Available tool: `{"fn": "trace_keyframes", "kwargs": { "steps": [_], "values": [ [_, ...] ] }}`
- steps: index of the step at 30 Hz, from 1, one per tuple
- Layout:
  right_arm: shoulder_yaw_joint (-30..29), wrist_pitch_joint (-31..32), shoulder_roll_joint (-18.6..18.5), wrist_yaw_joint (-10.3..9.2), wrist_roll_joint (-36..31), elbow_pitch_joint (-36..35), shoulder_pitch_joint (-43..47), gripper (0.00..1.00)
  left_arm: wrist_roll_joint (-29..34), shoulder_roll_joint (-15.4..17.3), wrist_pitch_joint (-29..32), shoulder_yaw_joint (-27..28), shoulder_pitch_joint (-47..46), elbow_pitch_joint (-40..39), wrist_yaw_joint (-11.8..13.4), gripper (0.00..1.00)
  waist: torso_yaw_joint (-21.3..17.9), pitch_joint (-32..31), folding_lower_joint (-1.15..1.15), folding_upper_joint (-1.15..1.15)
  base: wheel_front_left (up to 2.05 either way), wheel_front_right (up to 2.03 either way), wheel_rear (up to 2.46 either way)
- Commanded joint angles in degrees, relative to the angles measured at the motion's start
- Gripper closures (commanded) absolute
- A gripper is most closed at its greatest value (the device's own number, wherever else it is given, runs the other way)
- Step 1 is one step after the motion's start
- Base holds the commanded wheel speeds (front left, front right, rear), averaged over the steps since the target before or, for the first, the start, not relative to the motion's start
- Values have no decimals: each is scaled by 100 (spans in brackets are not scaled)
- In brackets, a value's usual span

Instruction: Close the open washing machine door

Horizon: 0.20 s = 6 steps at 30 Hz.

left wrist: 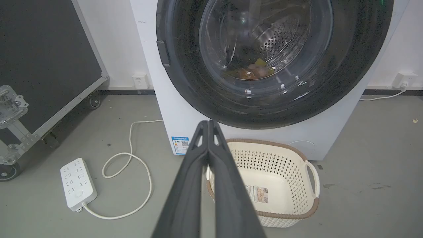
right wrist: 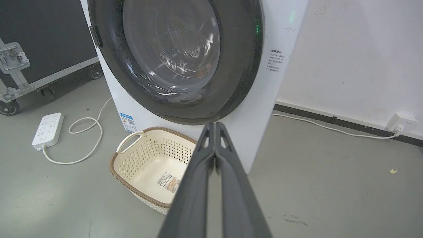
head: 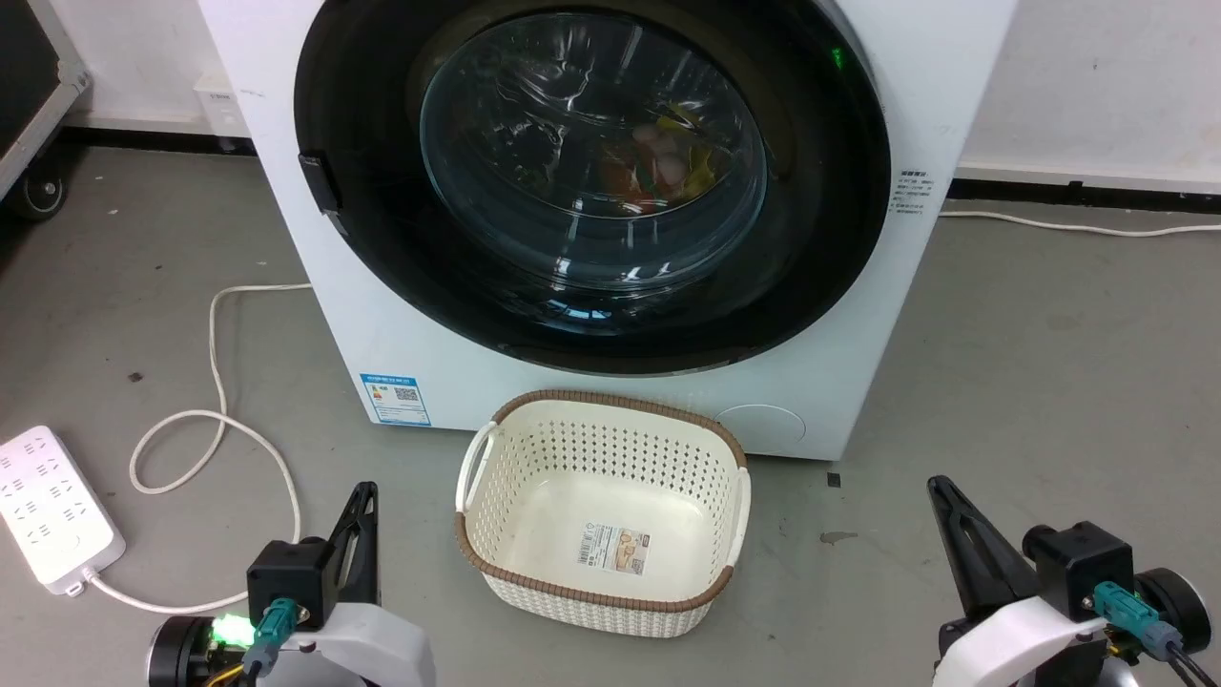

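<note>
The washing machine door point(head: 591, 153) is a big glossy black ring around a bulging glass bowl, and it lies flat against the white machine's front point(head: 286, 200) with no gap showing. Coloured laundry point(head: 663, 162) shows through the glass. The door point(left wrist: 264, 49) faces the left wrist camera, and the door point(right wrist: 172, 56) stands to the upper left of the right wrist view. My left gripper point(head: 363, 501) is shut and empty, low over the floor left of the basket. My right gripper point(head: 942, 496) is shut and empty at the lower right, well short of the door.
A cream perforated basket point(head: 610, 399) with a brown rim sits on the floor right under the door. A white power strip point(head: 52, 506) and its looped cable point(head: 215, 420) lie to the left. A black wheeled case point(left wrist: 43, 66) stands further left, with grey floor to the right.
</note>
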Motion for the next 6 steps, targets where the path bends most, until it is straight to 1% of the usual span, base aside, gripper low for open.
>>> {"fn": "trace_keyframes", "kwargs": {
  "steps": [1, 6],
  "values": [
    [4, 2, 27, -4, -43, 13, -69, 100, 14, -8, 2, 25, -85, -27, 16, 100, 0, 0, 0, 0, 0, 0, 0],
    [4, 2, 27, -4, -43, 13, -69, 100, 14, -8, 2, 25, -85, -27, 16, 100, 0, 0, 0, 0, 0, 0, 0]
  ]
}}
